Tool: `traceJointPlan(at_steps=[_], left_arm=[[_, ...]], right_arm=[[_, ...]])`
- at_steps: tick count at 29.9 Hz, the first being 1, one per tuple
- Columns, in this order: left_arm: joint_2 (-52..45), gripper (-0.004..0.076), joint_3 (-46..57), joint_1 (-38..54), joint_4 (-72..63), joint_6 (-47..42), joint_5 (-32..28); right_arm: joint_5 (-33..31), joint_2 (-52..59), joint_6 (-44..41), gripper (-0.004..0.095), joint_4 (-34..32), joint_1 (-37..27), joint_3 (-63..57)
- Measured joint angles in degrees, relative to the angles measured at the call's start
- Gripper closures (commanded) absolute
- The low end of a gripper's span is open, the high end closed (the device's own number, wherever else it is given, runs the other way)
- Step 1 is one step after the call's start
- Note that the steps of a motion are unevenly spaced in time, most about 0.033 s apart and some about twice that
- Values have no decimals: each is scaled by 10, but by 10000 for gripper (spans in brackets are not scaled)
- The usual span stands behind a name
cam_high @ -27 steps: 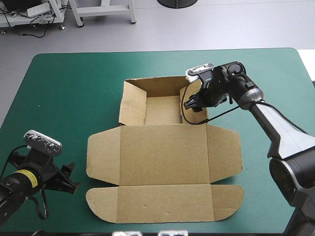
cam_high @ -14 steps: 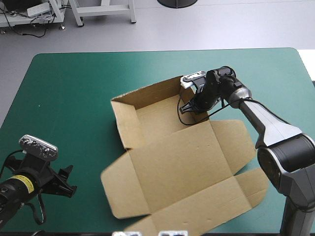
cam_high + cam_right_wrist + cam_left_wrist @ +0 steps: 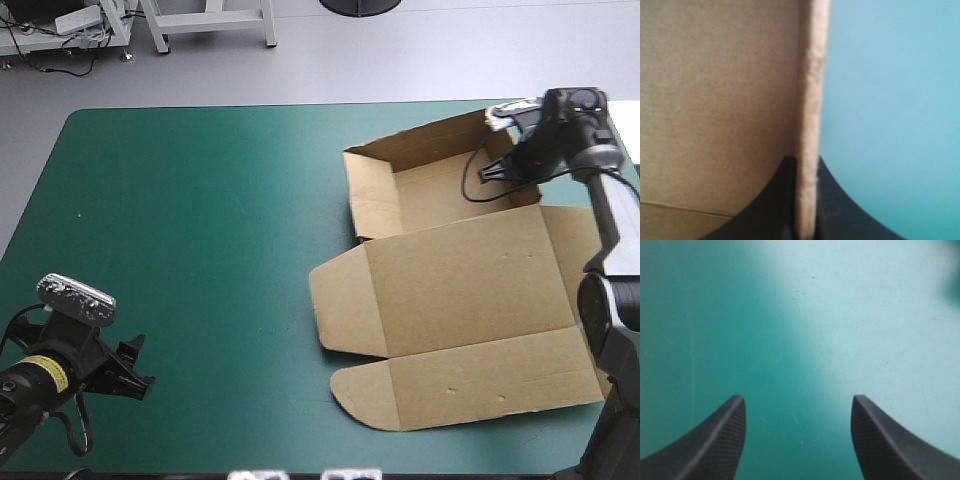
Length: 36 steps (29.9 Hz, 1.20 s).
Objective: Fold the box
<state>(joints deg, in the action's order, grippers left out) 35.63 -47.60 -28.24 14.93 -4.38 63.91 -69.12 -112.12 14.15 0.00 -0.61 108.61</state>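
Observation:
The brown box [image 3: 465,290] lies on the right half of the table. Its tray has raised walls [image 3: 372,200] on the far side, and the lid and front flap [image 3: 470,385] lie flat toward the near edge. My right gripper [image 3: 512,160] is at the tray's right wall. In the right wrist view the gripper [image 3: 805,159] is shut on that wall's upright edge [image 3: 812,75], with board on one side and teal-green cover on the other. My left gripper [image 3: 140,366] stays well above the table at the near left corner, far from the box. It stands open [image 3: 798,399] over bare cover.
The box's right side reaches close to the table's right edge [image 3: 628,150], partly under my right arm [image 3: 615,240]. A wide stretch of teal-green cover [image 3: 200,230] separates the left gripper from the box.
My right gripper shut on the tray's right wall and dragged the box, turning it, from the table's middle to the right. The left arm barely shifted.

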Motion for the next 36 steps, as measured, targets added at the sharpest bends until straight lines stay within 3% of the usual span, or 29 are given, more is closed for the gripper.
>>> traceJointPlan(at_steps=[6,12,15,19,22,26,30,36], left_arm=[[0,281,0,0,0,-1,0],[0,281,0,0,1,-7,0],[0,281,0,0,1,-13,0],[0,281,0,0,2,-15,0],[0,281,0,0,2,-15,0],[0,281,0,0,2,-15,0],[0,281,0,0,2,-15,-7],[0,296,0,0,2,-16,-51]], right_arm=[[-12,-9,34,933,8,-119,0],[-14,-33,52,910,43,-166,0],[-14,-52,58,771,55,-169,0],[-14,-70,68,406,60,-169,0],[-15,-71,71,260,61,-169,4],[-15,-69,61,266,68,-169,33],[-16,-35,79,266,118,-169,42],[-18,84,95,266,184,-169,45]])
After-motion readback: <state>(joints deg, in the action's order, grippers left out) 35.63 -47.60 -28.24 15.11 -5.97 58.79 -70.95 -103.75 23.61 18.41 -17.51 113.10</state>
